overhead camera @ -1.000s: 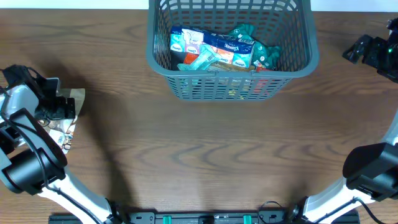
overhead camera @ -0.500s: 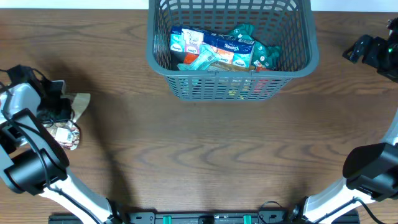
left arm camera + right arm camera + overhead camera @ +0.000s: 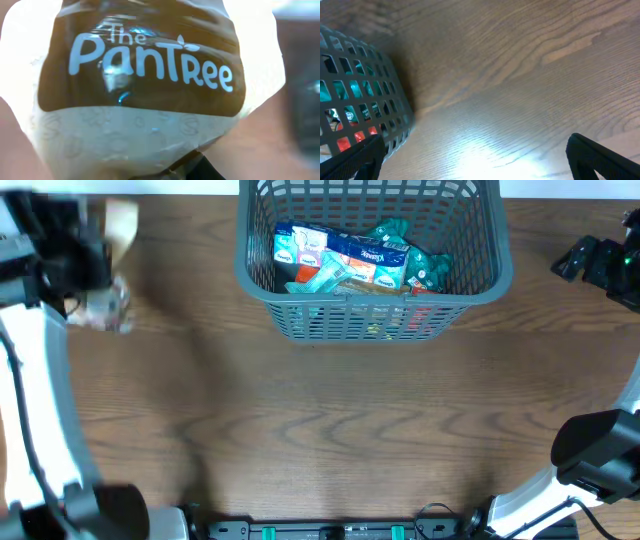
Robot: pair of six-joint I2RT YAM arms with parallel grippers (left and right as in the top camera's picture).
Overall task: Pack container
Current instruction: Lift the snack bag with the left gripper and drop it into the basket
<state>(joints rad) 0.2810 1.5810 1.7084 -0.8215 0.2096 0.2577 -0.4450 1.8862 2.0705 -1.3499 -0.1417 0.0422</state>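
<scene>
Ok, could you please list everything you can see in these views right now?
basket: one, dark grey with slotted walls, far middle of the table.
packets: several, exact count unclear, blue-white, teal and orange, piled inside the basket.
PanTree packet: one, brown and white, held at the far left, blurred in the overhead view.
table: one, brown wood grain, beneath everything.
left gripper: one, black, far left, shut on the PanTree packet.
right gripper: one, black, far right edge, open and holding nothing.
</scene>
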